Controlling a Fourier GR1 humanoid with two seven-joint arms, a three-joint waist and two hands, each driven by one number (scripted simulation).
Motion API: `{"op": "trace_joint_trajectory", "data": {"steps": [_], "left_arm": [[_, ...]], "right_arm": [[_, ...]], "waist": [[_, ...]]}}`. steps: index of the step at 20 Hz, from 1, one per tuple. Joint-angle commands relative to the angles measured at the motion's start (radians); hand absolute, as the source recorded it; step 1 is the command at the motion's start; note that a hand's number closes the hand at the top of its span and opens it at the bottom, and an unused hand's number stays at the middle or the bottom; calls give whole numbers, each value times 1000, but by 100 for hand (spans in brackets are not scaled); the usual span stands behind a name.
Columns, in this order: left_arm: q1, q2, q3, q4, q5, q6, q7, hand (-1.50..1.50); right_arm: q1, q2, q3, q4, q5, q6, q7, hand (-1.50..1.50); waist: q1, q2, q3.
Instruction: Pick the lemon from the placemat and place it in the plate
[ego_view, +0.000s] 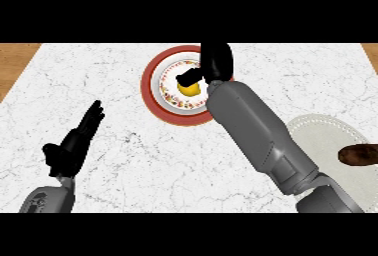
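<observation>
The yellow lemon (190, 90) lies in the middle of the plate (150, 88), a round plate with a red rim and a patterned white centre at the counter's far middle. My right hand (215, 57) hovers over the plate's right side, fingers stretched away from me, and the thumb (187, 77) reaches left over the lemon's top. Most of the lemon shows below the thumb and no fingers curl round it. My forearm hides the plate's right edge. The pale round placemat (322, 131) lies at the right. My left hand (72, 144) rests open at the lower left, fingers up.
A dark brown oblong object (359, 154) sits on the placemat's right side, near the picture's edge. The white marble counter (111, 65) spans the view, with wooden floor (15, 60) showing beyond its far left corner.
</observation>
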Motion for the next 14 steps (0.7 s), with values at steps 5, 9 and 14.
{"op": "trace_joint_trajectory", "data": {"steps": [5,9,14], "left_arm": [[-4,-14,-12,-18,-16,10,13,0],[-21,6,35,-6,15,9,47,0],[50,54,66,-48,32,-31,33,0]], "right_arm": [[22,0,-93,-28,-227,-194,-170,-150],[63,0,-234,-75,-336,-145,-322,-150],[242,-46,-328,-170,-450,14,-522,-150]], "waist": [[-3,1,2],[-43,-5,2],[-69,-16,1]]}}
